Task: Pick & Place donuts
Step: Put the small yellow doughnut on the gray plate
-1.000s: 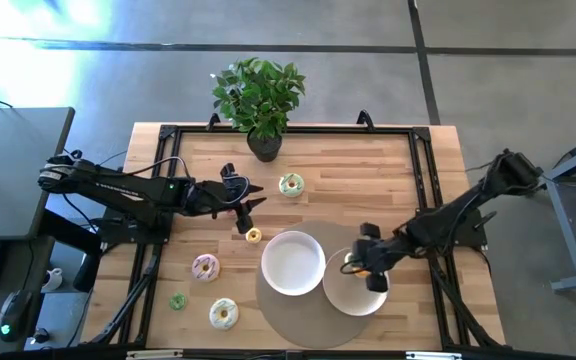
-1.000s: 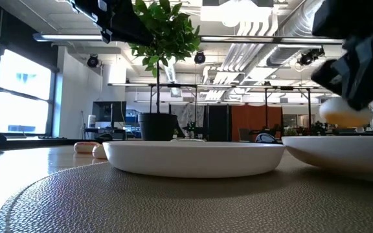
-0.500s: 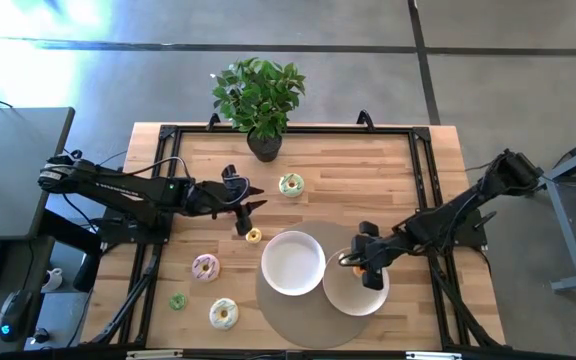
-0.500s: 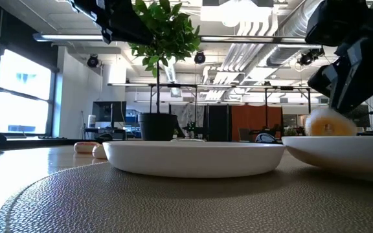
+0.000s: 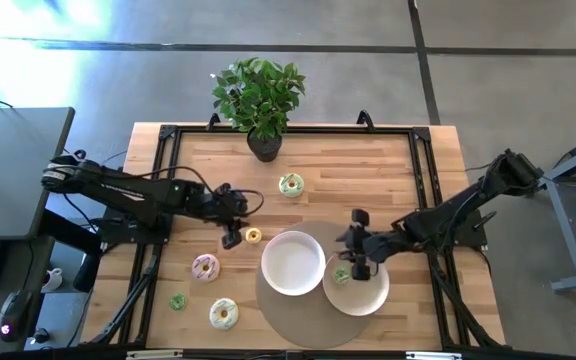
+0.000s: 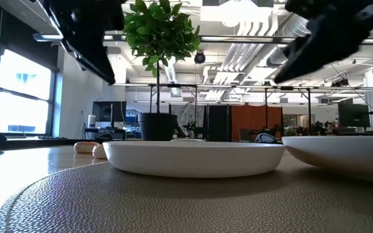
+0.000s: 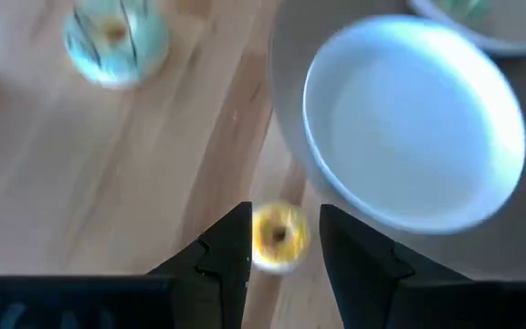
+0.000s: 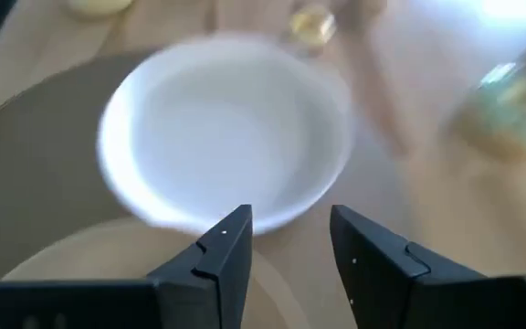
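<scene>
Your right gripper [image 5: 357, 243] has let go: jaws apart and empty, lifted off the right plate [image 5: 368, 296], where a small greenish donut [image 5: 342, 272] now lies near the rim. That drop looks done. Your left gripper [image 5: 232, 221] has dropped toward the small yellow donut [image 7: 278, 235], which sits between its spread fingers on the wood, just beside the left plate [image 7: 482, 110]. Not yet gripped. Four other donuts wait on the table.

Two dark jointed arms [image 5: 118, 188], blk pincers [image 7: 281, 239]
</scene>
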`<move>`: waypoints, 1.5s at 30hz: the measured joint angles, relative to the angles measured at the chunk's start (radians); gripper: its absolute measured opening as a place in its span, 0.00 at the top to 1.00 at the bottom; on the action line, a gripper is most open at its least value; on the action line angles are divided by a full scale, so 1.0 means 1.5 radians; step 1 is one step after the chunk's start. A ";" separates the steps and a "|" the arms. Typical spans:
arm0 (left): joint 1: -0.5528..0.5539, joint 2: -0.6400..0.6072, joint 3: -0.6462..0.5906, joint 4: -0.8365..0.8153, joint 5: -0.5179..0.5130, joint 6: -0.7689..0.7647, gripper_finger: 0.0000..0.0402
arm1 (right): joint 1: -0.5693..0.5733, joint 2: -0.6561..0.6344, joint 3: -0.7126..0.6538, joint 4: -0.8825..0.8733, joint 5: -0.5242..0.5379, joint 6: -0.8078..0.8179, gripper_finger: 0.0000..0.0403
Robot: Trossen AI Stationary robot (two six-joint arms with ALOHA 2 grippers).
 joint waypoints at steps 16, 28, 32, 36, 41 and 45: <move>0.000 0.214 0.001 0.025 0.026 -0.050 0.68 | -0.107 0.000 0.000 0.117 0.032 -0.215 0.65; 0.000 0.274 0.001 0.050 0.009 -0.046 0.69 | -0.112 0.000 0.000 0.110 0.003 -0.182 0.66; 0.001 0.274 0.001 0.057 0.013 -0.045 0.80 | -0.112 0.000 0.000 0.110 0.003 -0.209 0.66; 0.001 0.274 0.001 0.058 0.015 -0.044 0.97 | -0.112 0.000 0.000 0.116 0.003 -0.308 0.66; 0.001 0.266 0.040 0.054 0.015 -0.027 0.96 | -0.112 0.000 0.000 0.172 -0.057 -0.448 0.66; 0.001 0.264 0.111 0.053 0.037 0.019 0.99 | -0.112 0.000 0.000 0.225 -0.088 -0.548 0.66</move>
